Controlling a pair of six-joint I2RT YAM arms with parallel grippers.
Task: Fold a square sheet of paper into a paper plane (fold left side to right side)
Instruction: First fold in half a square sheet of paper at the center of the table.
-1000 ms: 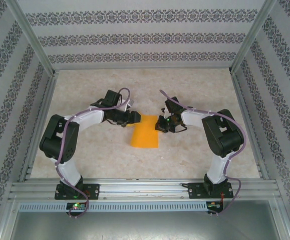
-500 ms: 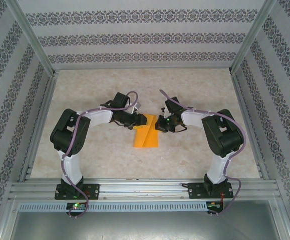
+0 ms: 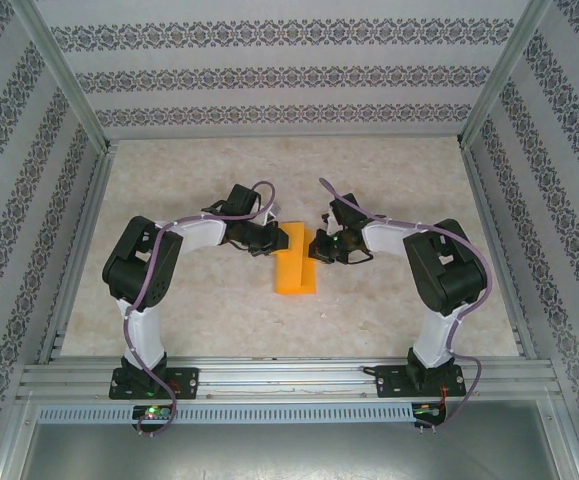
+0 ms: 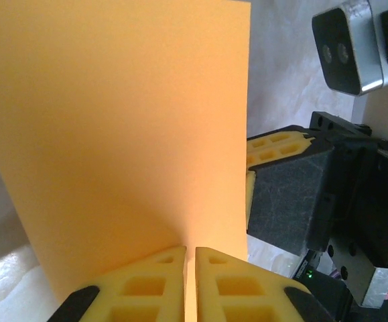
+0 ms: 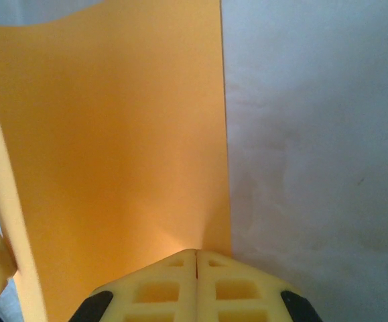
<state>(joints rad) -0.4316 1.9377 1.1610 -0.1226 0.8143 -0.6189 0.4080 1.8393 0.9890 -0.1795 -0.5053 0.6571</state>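
— Where was the square sheet of paper?
— Mid-table, between both arms, its left side seemingly lifted.
— The grippers?
— The left gripper was on top of the folded-over part; the right gripper was clamped on the sheet's edge

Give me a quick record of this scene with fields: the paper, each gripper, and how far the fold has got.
paper: square sheet of paper, orange, on the table between the two arms
left arm: left gripper nearly shut, on top of the folded-over part
right arm: right gripper shut on the sheet's edge
fold: part of the sheet is lifted off the table and bowed, with no flat crease yet
plane shape: not formed yet
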